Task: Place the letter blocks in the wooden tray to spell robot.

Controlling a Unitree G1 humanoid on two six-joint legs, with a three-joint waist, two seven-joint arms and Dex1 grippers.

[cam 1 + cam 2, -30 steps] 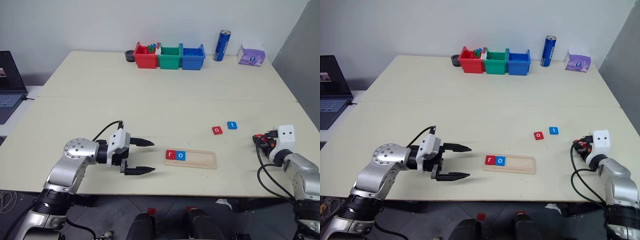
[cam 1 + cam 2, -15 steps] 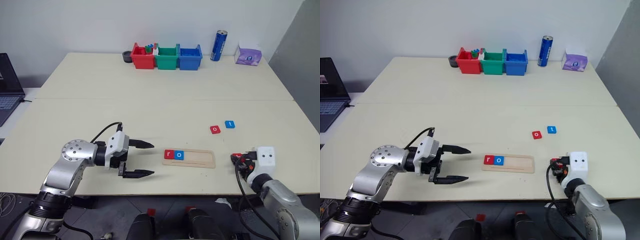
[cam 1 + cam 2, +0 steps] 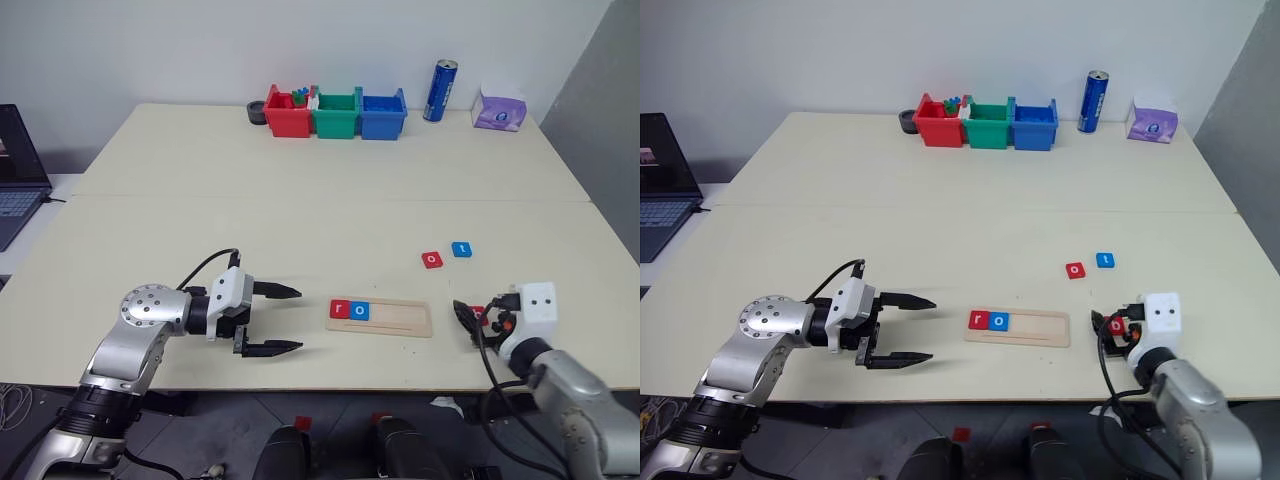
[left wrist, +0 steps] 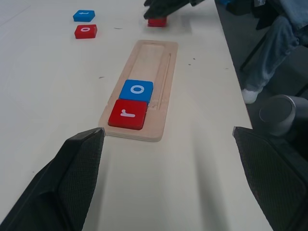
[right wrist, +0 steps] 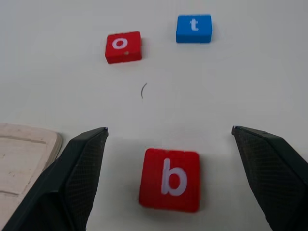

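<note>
Right gripper (image 5: 166,139) is wide open, empty, straddling the red "b" block (image 5: 170,179) beside the wooden tray (image 3: 1018,327). Looks light, rigid, slick; I'd pinch its side edges.

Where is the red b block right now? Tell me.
The red b block lies flat on the table between the right gripper's open fingers, just right of the wooden tray, nearer the robot than the loose o and t.
</note>
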